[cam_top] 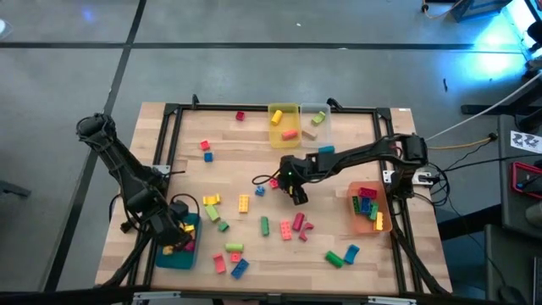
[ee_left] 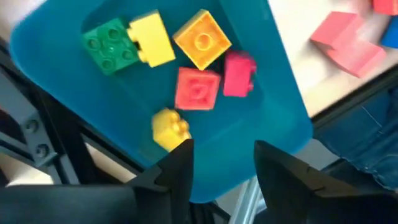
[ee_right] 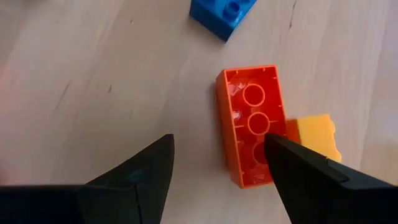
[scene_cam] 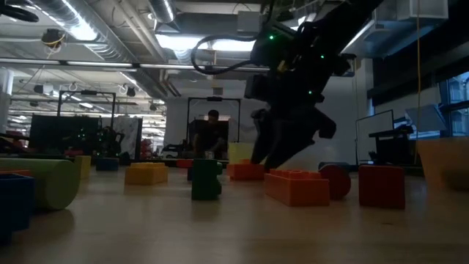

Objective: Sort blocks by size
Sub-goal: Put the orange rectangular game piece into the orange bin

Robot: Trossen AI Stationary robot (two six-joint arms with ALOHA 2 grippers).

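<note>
On a pale wooden table [cam_top: 254, 144] ringed by a black frame, studded plastic toy bricks [cam_top: 284, 227] lie scattered.
Left gripper [ee_left: 221, 163], fingers parted and empty, hangs over a glossy teal bin [ee_left: 273, 106] holding six bricks. Right gripper [ee_right: 217, 163], spread wide, straddles an overturned orange three-socket brick [ee_right: 252, 121] mid-table.

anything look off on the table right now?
One oddity: the orange brick under the right gripper lies upside down, hollow underside up, beside a yellow piece. Otherwise nothing stands out.
</note>
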